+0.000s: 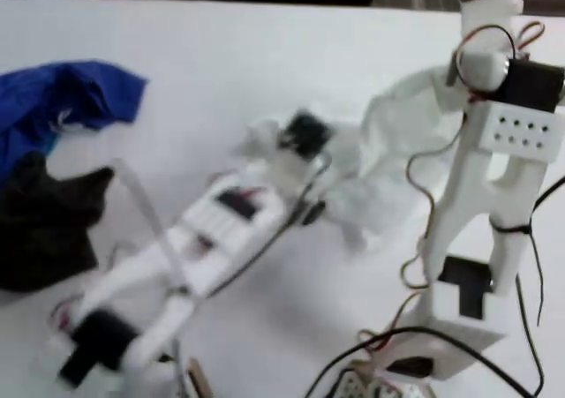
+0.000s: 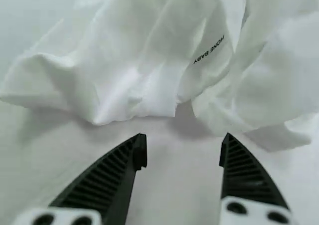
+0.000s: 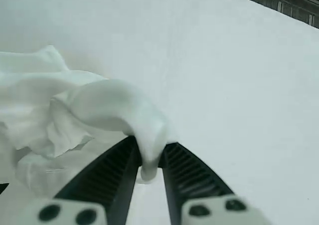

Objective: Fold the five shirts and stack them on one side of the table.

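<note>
At table's [image 1: 265,36] left edge: blue shirt [image 1: 66,98] and black shirt [image 1: 48,226], side by side, both crumpled heaps, unfolded, prob. parked till their turn. Centre: left gripper [image 2: 182,147] low over table, fingers spread wide, empty, tips just short of white shirt [image 1: 397,142], looks lined up to take the near edge. White shirt sits centre-right, bunched, deep creases, one part drawn upward. Right: right gripper [image 3: 148,152] clenched on a fold of it, likely to tension cloth for spreading. No stack yet.
</note>
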Robot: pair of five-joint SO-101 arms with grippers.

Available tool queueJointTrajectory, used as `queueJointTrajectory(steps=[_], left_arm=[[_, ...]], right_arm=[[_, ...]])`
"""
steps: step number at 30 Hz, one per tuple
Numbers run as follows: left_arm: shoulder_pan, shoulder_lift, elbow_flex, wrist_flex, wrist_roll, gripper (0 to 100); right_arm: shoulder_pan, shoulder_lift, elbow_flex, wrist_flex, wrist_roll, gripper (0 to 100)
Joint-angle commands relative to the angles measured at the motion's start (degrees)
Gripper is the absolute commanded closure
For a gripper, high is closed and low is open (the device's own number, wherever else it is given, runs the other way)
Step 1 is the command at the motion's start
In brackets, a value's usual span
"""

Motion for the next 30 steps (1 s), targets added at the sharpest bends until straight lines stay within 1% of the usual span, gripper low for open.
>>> queueJointTrajectory(steps=[1,3,7,15,16,18,19,20,21,23,24,28,30], left_arm=[[2.11,8.88,-13.67,6.24,0.79,74],[3.6,12.4,-17.45,7.65,0.79,74],[5.45,17.93,-21.85,7.21,0.79,74],[5.1,26.55,-29.32,7.91,0.53,75],[5.19,26.64,-29.49,8.44,0.44,78],[5.19,26.64,-29.93,9.41,0.09,89],[5.19,26.64,-30.37,10.37,-1.41,96],[5.1,26.55,-30.73,11.52,-3.69,99],[5.1,26.55,-31.34,13.36,-6.42,96],[5.1,26.55,-33.27,18.29,-11.08,98],[5.01,26.55,-34.59,21.27,-12.04,97],[3.16,26.46,-42.24,35.16,-12.48,98],[0.79,26.46,-46.99,41.85,-12.48,98]], right_arm=[[1.01,-0.13,0.0,0.22,-0.44,97.8],[1.63,-0.13,0.0,0.22,-0.44,97.8],[2.59,-0.13,0.0,0.22,-0.18,97.8],[3.47,-0.13,0.0,0.22,0.0,97.8],[3.47,-0.13,0.0,0.22,0.0,97.8],[3.47,-0.13,0.0,0.22,0.0,97.8],[3.47,-0.13,0.0,0.22,0.0,97.8],[3.74,-0.13,0.0,0.22,-0.18,97.8],[3.74,-0.13,0.0,0.13,-0.26,97.8],[3.82,-0.04,0.18,0.13,-0.26,97.8],[3.91,-0.04,0.88,0.13,-0.18,97.8],[4.09,-0.04,5.71,-0.92,-0.09,97.8],[4.62,-0.13,8.44,-2.15,-0.26,97.8]])
